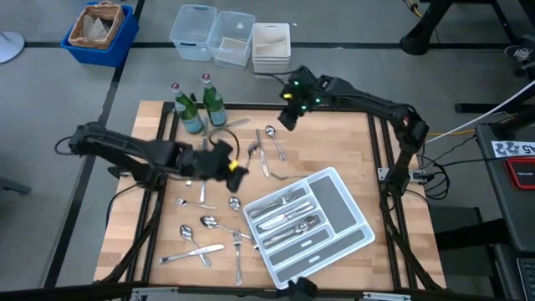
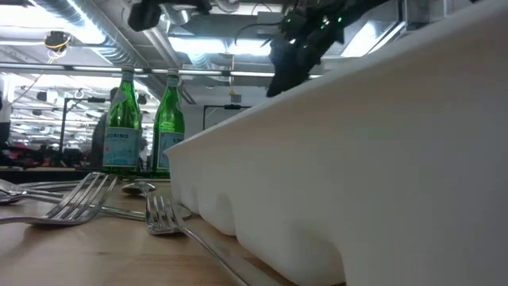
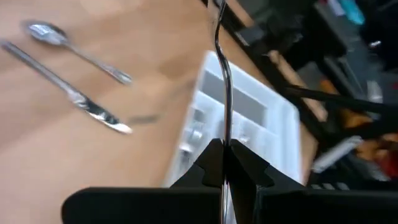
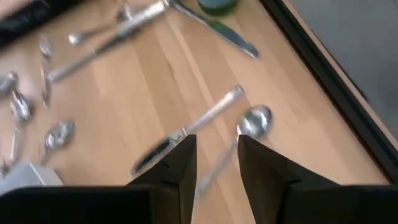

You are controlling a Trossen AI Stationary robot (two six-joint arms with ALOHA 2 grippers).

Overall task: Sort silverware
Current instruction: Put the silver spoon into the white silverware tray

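The white divided tray [image 1: 355,227] lies at the near right with several silver pieces [image 1: 284,213] in its slots. More silverware lies loose on the wood: a group at the near left [image 1: 205,234] and a few pieces near the middle [image 1: 269,146]. My left gripper [image 1: 236,167] hovers left of the tray, shut on one slim silver piece [image 3: 225,81], seen edge-on. My right gripper [image 4: 217,152] stands open above a knife [image 4: 205,118] and a spoon [image 4: 252,121] at the table's far middle, touching neither. My left gripper pinches one end of the slim silver piece [image 3: 224,138] between its two fingertips. The piece runs on past the fingers in line with them, toward the table's far side, lifted clear of the table. Whether it is a fork, spoon or knife I cannot tell.
Two green glass bottles [image 1: 201,104] stand at the far left of the table, with a knife [image 1: 236,125] lying beside them. Black frame rails [image 1: 376,142] run along the table's sides. Clear bins [image 1: 213,35] and a blue basket [image 1: 100,29] sit beyond the far edge.
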